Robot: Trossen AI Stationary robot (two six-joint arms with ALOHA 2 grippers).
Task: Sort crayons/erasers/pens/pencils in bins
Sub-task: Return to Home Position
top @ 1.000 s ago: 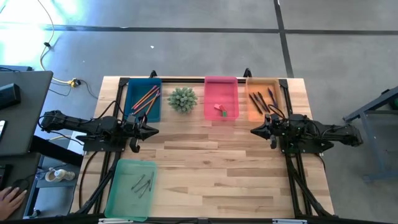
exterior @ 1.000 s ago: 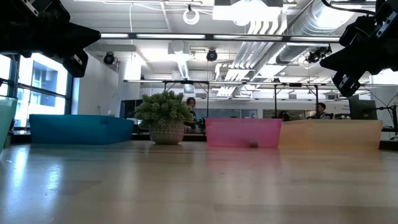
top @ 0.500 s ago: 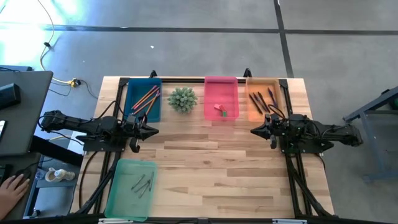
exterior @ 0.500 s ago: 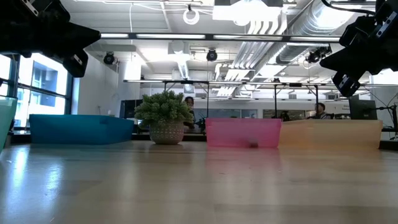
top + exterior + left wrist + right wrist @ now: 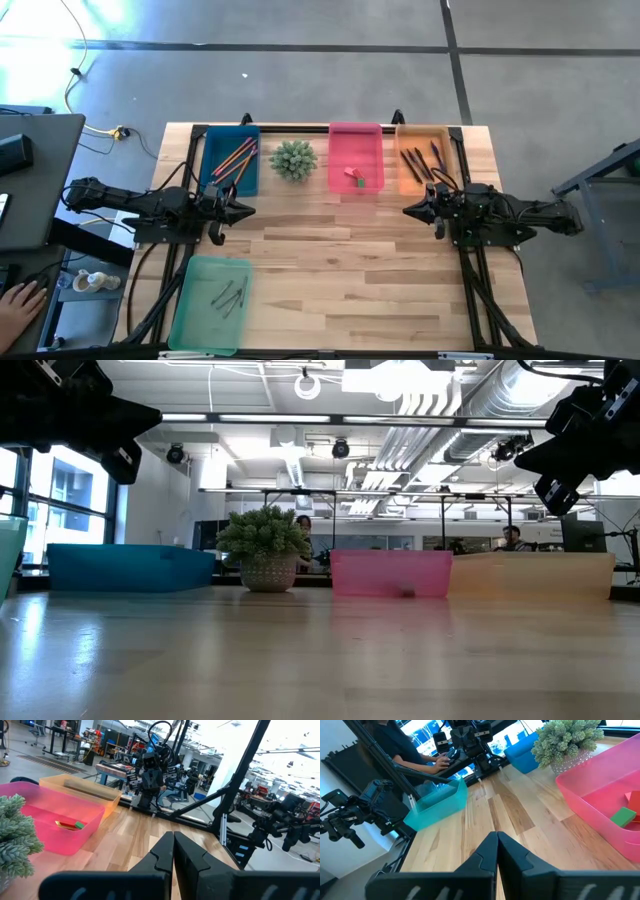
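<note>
High view: both grippers hover over the tabletop [image 5: 340, 260], left [image 5: 248, 209] and right [image 5: 408, 211], jaws pressed together, holding nothing. Pencils [image 5: 235, 160] lie in the blue bin [image 5: 207, 160], erasers [image 5: 354, 176] in pink [image 5: 338, 150], pens [image 5: 418, 160] in orange [image 5: 442, 135], crayons [image 5: 230, 295] in green [image 5: 195, 300].

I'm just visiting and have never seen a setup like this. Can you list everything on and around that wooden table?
Dark blue plastic bin: one, far left; holds orange and pink pencils.
Spiky green plant: one, between the blue and pink bins.
Pink plastic bin: one, far centre; holds small red and green erasers.
Orange plastic bin: one, far right; holds dark pens.
Translucent light green bin: one, near left; holds thin greyish crayons.
Person's hand: one, off the table's left.
Left gripper: shut, empty, left side.
Right gripper: shut, empty, right side.
</note>
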